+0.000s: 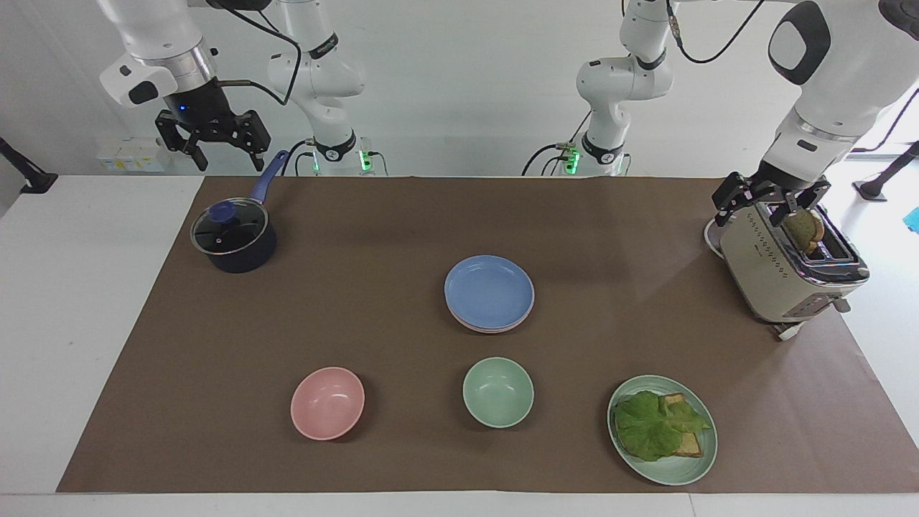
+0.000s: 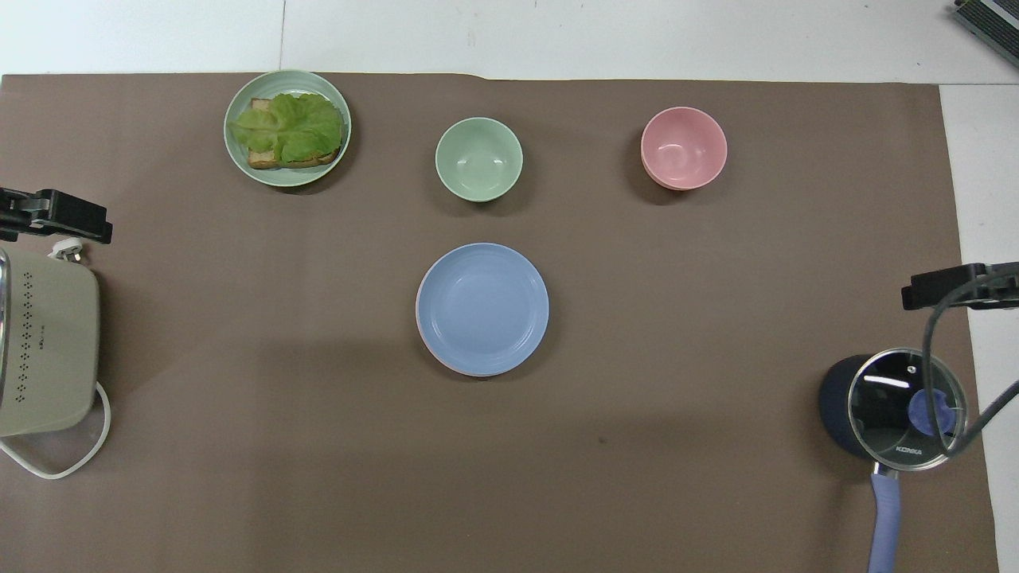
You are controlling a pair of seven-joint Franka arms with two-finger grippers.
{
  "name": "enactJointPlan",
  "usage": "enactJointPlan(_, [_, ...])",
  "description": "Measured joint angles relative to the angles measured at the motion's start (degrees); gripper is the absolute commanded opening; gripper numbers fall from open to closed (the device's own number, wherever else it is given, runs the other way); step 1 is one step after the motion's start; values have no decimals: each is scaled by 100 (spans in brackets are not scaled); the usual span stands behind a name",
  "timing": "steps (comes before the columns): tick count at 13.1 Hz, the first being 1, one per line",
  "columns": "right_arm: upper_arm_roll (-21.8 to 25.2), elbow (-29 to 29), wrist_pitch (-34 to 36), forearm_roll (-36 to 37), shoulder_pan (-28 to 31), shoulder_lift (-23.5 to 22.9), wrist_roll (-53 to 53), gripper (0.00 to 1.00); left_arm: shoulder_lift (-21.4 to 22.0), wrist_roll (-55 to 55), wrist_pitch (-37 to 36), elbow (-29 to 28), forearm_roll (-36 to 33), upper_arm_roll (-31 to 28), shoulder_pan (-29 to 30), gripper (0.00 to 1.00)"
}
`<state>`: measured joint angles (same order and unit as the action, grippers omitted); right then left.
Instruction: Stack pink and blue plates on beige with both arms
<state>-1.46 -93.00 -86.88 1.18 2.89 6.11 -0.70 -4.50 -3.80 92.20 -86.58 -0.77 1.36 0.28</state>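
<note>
Pot lid (image 2: 906, 409) reads KONKA; blue plate (image 1: 489, 291) tops stack.
</note>
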Motion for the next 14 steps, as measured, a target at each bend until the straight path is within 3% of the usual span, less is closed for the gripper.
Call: enactJointPlan(14, [2, -16, -72, 64, 5, 0, -8, 100, 0, 0, 0, 0, 0, 0, 0, 100])
